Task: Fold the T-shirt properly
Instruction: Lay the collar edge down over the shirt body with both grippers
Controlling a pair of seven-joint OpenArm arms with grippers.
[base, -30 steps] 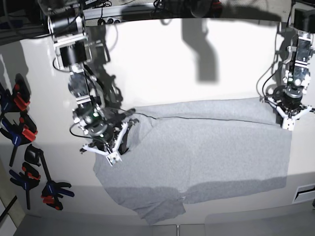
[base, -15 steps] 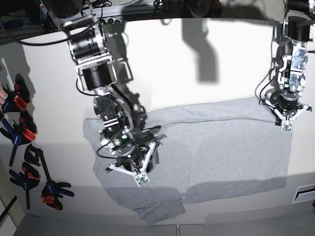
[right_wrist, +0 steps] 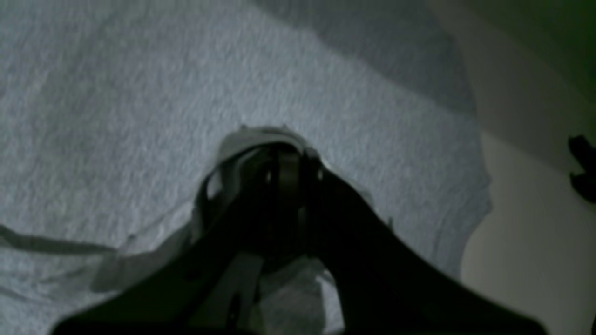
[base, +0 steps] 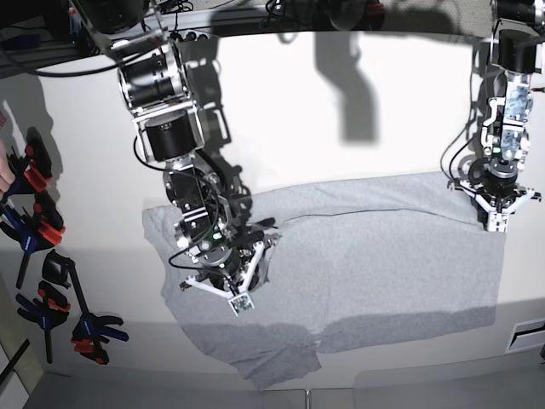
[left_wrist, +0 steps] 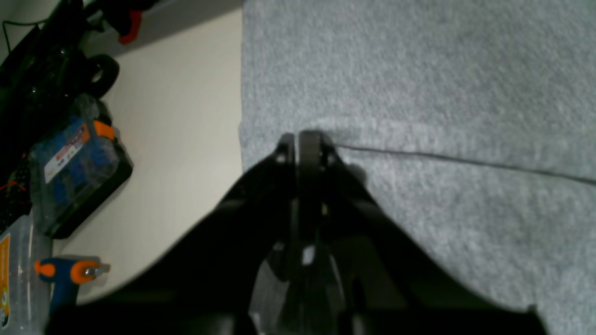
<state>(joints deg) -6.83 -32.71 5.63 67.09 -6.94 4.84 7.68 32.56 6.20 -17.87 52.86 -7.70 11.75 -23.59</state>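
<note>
The light grey T-shirt (base: 383, 256) lies spread, plain side up, across the white table (base: 341, 111). One sleeve lies at the left and a crumpled part hangs near the front edge. My right gripper (base: 237, 303) is over the shirt's left part. In the right wrist view it (right_wrist: 284, 153) is shut, with grey cloth (right_wrist: 116, 93) bunched round its tips. My left gripper (base: 496, 223) is at the shirt's far right corner. In the left wrist view it (left_wrist: 298, 137) is shut on the shirt's edge (left_wrist: 419, 70), where a crease starts.
Several black, red and blue clamps (base: 34, 221) lie along the table's left edge. A blue and orange case (left_wrist: 74, 163) and an orange-handled tool (left_wrist: 70, 270) lie off the shirt's side. Cables and arm bases stand at the back. A slot (base: 528, 332) is at the front right.
My right gripper has moved right and toward the front over the shirt, carrying cloth with it, and a sleeve now lies spread at the left. My left gripper has barely shifted.
</note>
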